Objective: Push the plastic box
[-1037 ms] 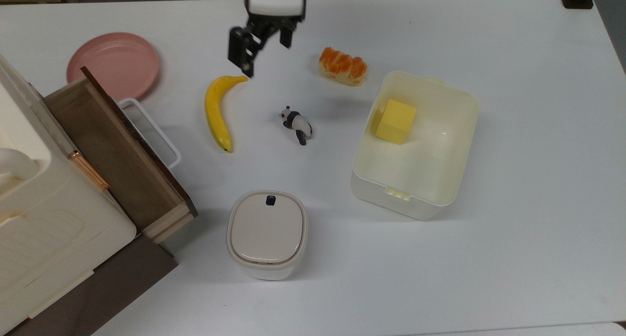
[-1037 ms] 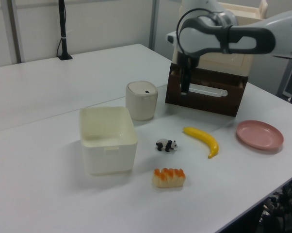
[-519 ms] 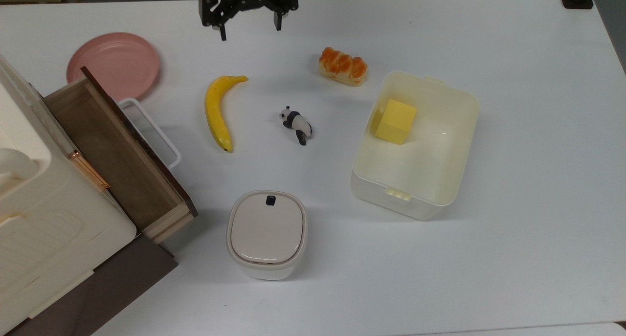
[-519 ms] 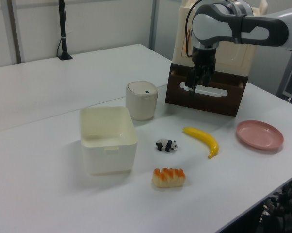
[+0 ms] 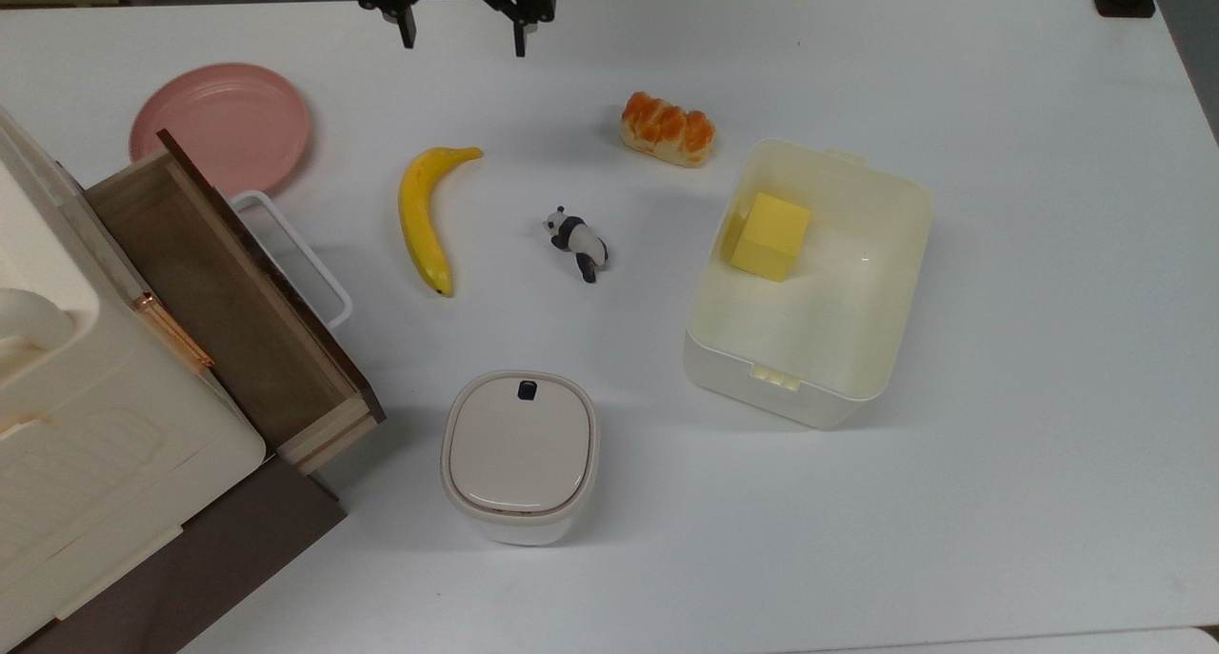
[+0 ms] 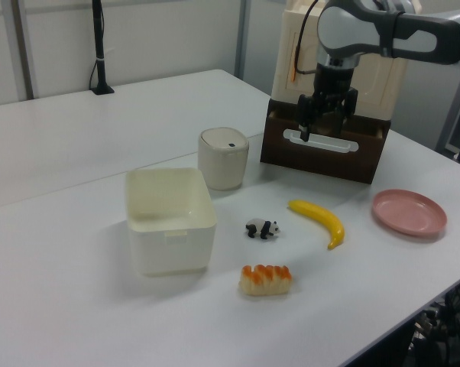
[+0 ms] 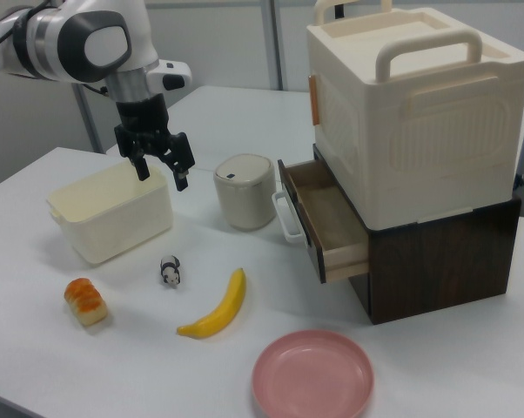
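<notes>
Up at the far edge of the top view, the gripper (image 5: 462, 30) hangs in the air above the white table (image 5: 1029, 445), its two fingers spread wide with nothing between them. In the right view the gripper (image 7: 162, 174) appears raised, in front of the plastic box's near rim but not touching it.

The plastic box (image 5: 890, 254) sits on the top view's right half, well apart from the gripper. It is open on top and holds a yellow cube (image 5: 767, 237) in the corner toward the top view's upper left. In the left view the plastic box (image 6: 173, 245) stands at the left of the objects, with the small white container (image 6: 223, 159) just behind it to the left view's right.

Between the gripper and the box lie a bread roll (image 5: 669, 128), close to the box's far-left corner in the top view, a panda figure (image 5: 577, 242) standing on its legs, and a banana (image 5: 424, 218). A pink plate (image 5: 221, 126) rests at the top view's left, next to the cabinet (image 5: 57, 426), whose wooden drawer (image 5: 219, 292) is pulled out. The lidded white container (image 5: 519, 454) with its black button stands near the top view's lower middle, apart from the box.
</notes>
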Controlling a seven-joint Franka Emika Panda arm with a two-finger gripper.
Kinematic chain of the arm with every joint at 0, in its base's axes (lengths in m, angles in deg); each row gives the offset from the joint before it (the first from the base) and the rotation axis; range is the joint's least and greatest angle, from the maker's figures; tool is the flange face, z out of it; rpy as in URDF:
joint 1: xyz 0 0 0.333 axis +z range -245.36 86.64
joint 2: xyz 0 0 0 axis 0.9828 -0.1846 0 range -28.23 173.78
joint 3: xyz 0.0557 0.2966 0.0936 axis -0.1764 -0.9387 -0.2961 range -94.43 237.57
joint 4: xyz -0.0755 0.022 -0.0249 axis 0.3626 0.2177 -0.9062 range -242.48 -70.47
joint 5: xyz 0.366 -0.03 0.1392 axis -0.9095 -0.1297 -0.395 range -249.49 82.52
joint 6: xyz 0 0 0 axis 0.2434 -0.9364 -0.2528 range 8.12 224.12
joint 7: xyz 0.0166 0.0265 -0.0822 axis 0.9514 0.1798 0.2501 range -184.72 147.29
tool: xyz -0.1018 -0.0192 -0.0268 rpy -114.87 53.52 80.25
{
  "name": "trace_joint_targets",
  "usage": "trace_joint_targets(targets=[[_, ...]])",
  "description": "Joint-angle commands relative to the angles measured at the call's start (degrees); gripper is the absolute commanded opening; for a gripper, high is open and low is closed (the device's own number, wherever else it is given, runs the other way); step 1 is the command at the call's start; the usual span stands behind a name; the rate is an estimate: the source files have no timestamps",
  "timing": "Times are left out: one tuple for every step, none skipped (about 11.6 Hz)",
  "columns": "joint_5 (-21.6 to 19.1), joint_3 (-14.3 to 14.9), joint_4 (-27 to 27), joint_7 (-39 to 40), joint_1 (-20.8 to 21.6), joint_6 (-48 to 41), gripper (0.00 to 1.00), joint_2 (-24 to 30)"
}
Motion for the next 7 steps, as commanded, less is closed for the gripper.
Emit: trace_joint_targets(targets=[[-2.28,1.19,-0.65,-3.2,0.2,-0.68,1.0,1.77],[-2.28,1.11,-0.74,-3.99,0.38,-0.68,1.0,1.69],[-2.37,1.11,-0.74,-5.13,0.38,-0.77,1.0,1.51],[-2.37,0.76,-0.65,-6.45,0.29,-0.68,1.0,1.34],[-2.37,0.67,-0.65,-6.64,0.29,-0.68,1.0,1.42],[-2.37,0.58,-0.65,-6.64,0.29,-0.77,1.0,1.42],[-2.46,0.58,-0.74,-6.72,0.29,-0.68,1.0,1.34]])
